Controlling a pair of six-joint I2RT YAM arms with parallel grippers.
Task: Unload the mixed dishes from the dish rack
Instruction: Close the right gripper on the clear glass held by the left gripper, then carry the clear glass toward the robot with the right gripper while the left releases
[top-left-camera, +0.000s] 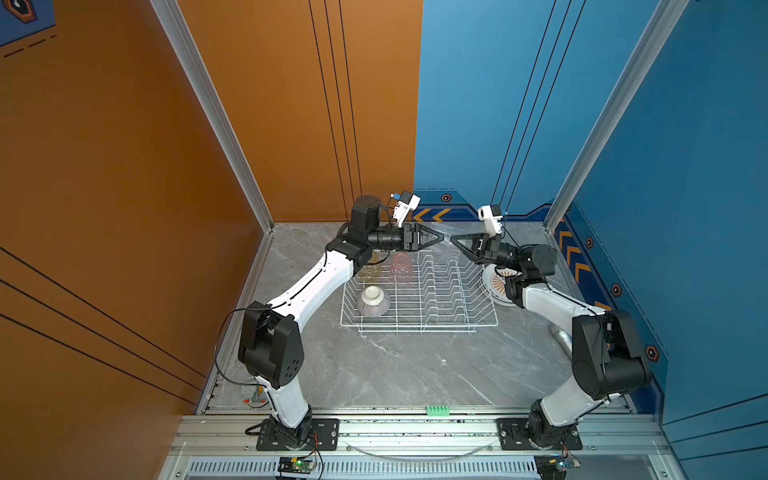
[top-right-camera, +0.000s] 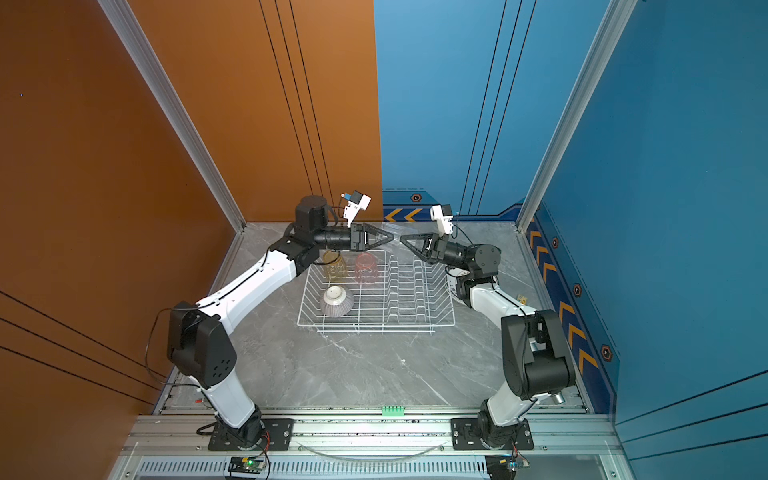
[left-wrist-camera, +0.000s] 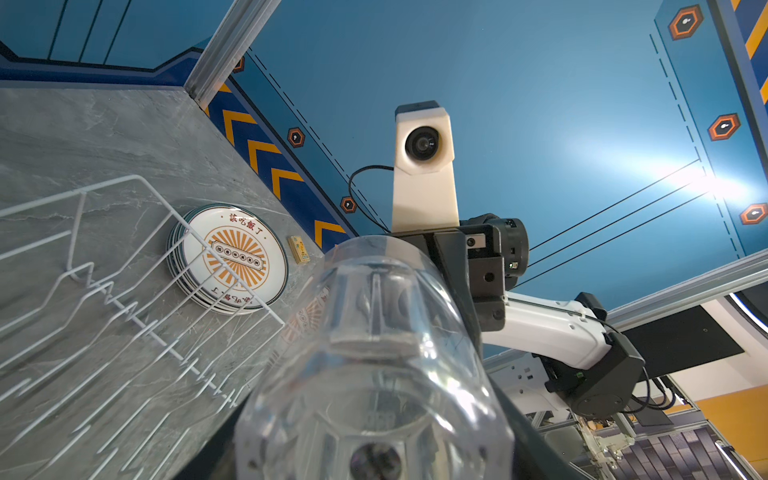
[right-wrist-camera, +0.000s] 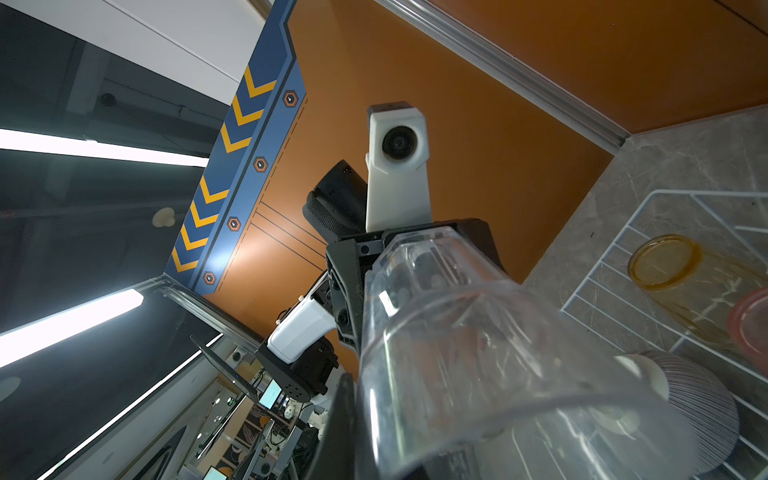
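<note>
A clear tumbler (top-left-camera: 444, 232) (top-right-camera: 395, 231) hangs on its side above the back edge of the dish rack (top-left-camera: 419, 329) (top-right-camera: 374, 329), held between both arms. My left gripper (top-left-camera: 441, 237) (top-right-camera: 391, 237) is open around its base end, gripping it, and the glass (left-wrist-camera: 374, 332) fills that wrist view. My right gripper (top-left-camera: 454, 240) (top-right-camera: 403, 239) is shut on the wall at its open mouth (right-wrist-camera: 478, 353). In the rack stand a yellow tumbler (top-left-camera: 371, 271) (right-wrist-camera: 665, 262), a pink tumbler (top-left-camera: 402, 268) and an upturned striped bowl (top-left-camera: 372, 301) (top-right-camera: 336, 300). Stacked plates (top-left-camera: 494, 286) (left-wrist-camera: 232, 257) lie right of the rack.
A small yellow box (left-wrist-camera: 299, 248) (top-right-camera: 522, 298) lies beyond the plates near the right wall. A silver microphone (top-left-camera: 561, 337) lies on the table behind my right arm's elbow. A green connector (top-left-camera: 437, 410) sits on the front rail.
</note>
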